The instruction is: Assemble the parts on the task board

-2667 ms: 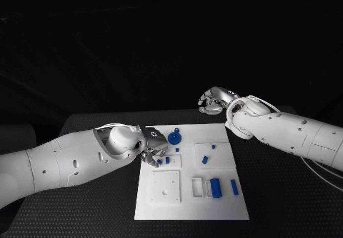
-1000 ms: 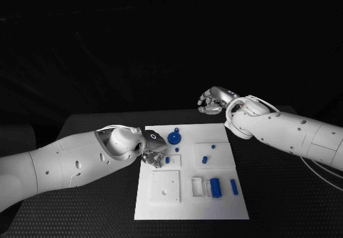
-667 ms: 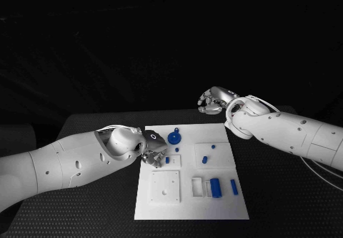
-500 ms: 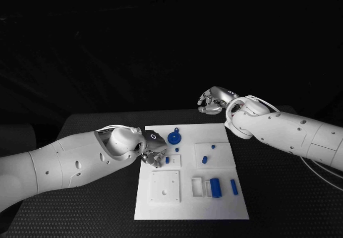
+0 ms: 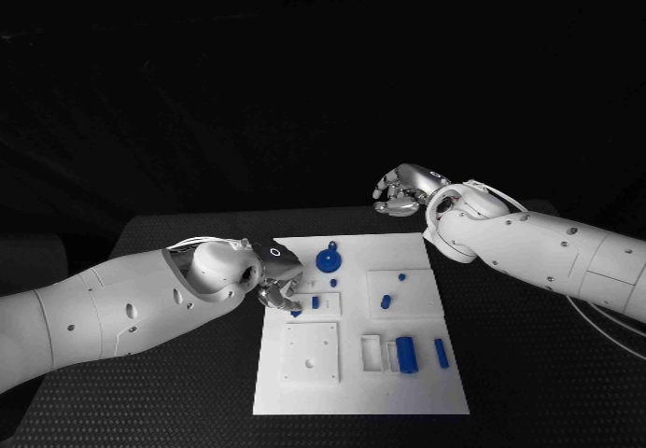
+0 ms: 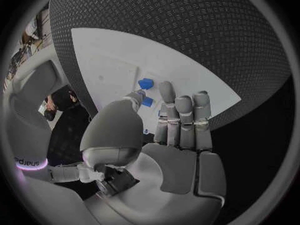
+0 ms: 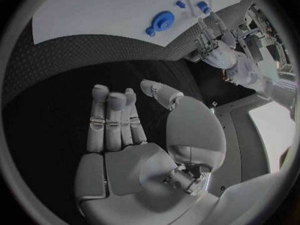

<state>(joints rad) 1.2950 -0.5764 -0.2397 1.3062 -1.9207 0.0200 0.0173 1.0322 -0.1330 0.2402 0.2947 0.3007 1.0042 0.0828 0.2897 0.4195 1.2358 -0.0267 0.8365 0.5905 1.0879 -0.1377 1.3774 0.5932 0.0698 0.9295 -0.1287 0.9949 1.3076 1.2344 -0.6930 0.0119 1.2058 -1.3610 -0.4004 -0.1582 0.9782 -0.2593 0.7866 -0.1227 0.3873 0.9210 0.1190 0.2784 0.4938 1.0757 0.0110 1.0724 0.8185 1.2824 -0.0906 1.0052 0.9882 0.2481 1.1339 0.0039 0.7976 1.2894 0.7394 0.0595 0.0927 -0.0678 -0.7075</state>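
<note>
While the right hand [image 5: 407,191] stays empty, the left hand [image 5: 280,291] shifted slightly, holding nothing.

White task board [image 5: 361,392], blue parts [image 5: 404,352], seemingly dotted black table [image 5: 539,392]

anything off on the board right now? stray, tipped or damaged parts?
A small blue part lies askew at the left end of the small white plate. The task board lies flat and square on the table, with the blue parts on it. The left hand is at a small part near the board's left edge; the right hand hangs beyond its far edge.
</note>
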